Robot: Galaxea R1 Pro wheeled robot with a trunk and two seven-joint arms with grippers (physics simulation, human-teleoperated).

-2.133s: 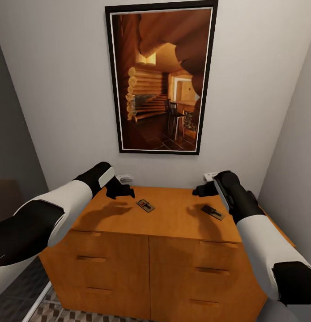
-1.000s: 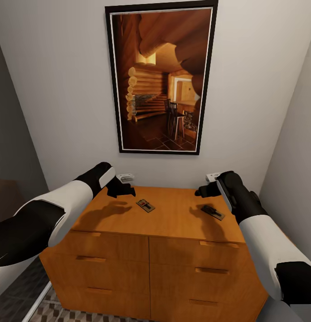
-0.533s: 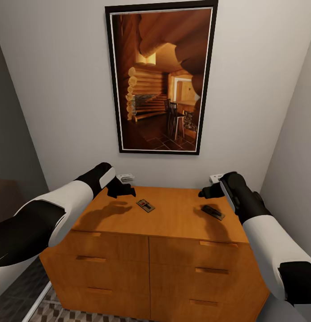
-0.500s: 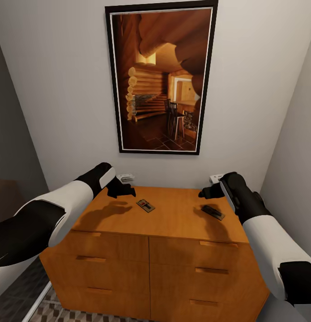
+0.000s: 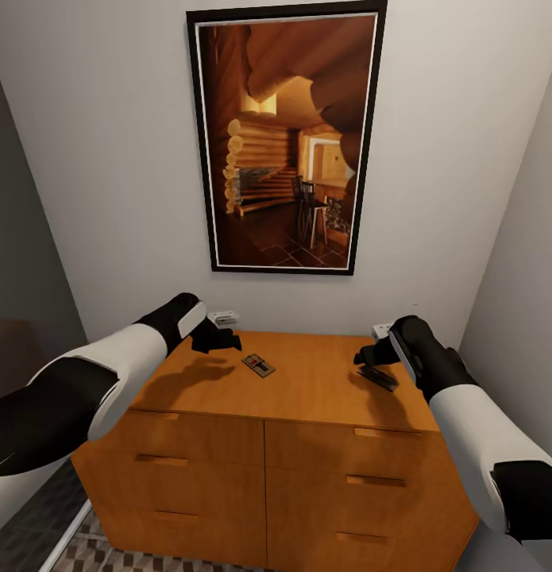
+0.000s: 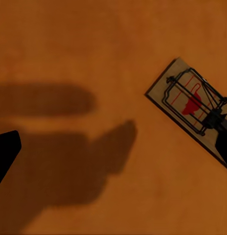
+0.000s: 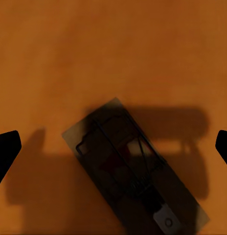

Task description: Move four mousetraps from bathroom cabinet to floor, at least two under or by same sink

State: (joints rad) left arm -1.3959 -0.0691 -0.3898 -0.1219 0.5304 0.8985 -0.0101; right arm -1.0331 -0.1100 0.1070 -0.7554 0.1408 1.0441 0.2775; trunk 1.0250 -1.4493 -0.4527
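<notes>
Two mousetraps lie on top of the cabinet (image 5: 307,389). The right hand (image 7: 113,144), fingers spread apart, hangs directly over the right-side mousetrap (image 7: 135,174), whose long axis runs diagonally between the fingertips. The left hand (image 5: 220,340), also open, hovers beside the other mousetrap (image 5: 259,365).

So there's two mousetraps on top of the cabinet (image 5: 268,445), one mousetrap (image 5: 259,365) left of centre and the other mousetrap (image 5: 379,376) off to the right, with a picture (image 5: 285,139) on the wall behind.
</notes>
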